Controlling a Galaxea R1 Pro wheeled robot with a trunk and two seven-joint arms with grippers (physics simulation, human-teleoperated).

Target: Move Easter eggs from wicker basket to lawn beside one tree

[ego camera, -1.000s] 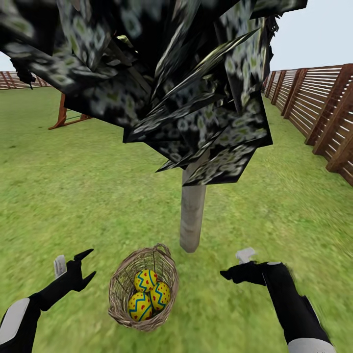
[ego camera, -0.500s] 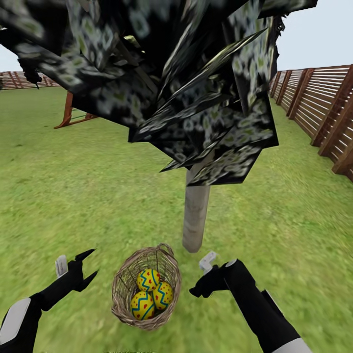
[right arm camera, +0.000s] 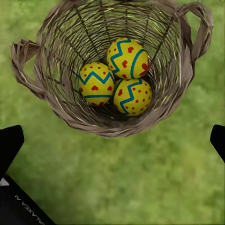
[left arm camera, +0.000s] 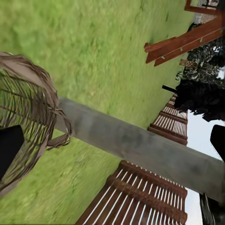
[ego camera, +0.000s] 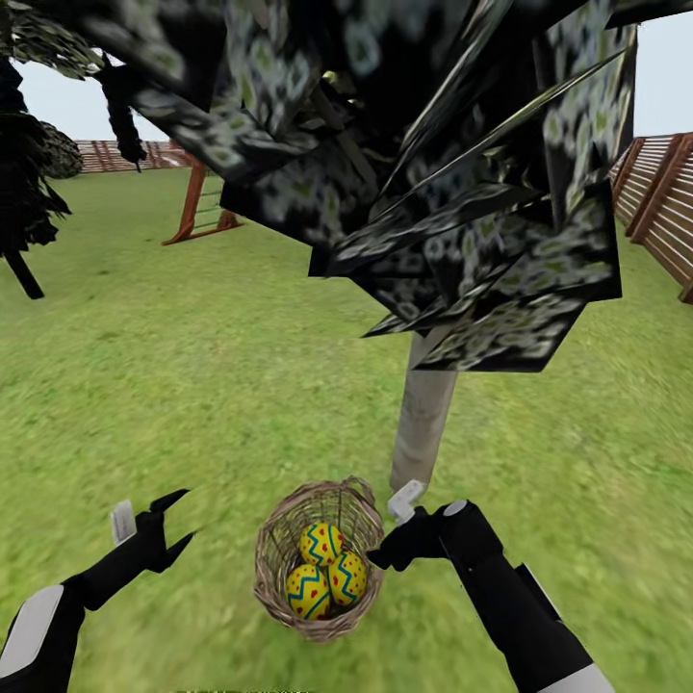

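right arm closes in on the egg basket

the right gripper (ego camera: pixel 383 555), jaws spread apart and empty, now hangs just beside the rim of the small round tan woven wicker basket (ego camera: pixel 279 549); a second ago it sat well off to the side. its wrist camera looks straight down into the basket, where all three yellow easter eggs with blue zigzag bands and red dots (right arm camera: pixel 115 76) lie clustered on the bottom, touching one another. the basket rests on the green grass lawn (ego camera: pixel 192 385), near the foot of the tree with the smooth pale grey-beige trunk (ego camera: pixel 422 419). the left gripper (ego camera: pixel 171 525) hovers open on the basket's left side, unchanged. the view itself has swung as well. no egg is out yet; the reach into the basket looks imminent.
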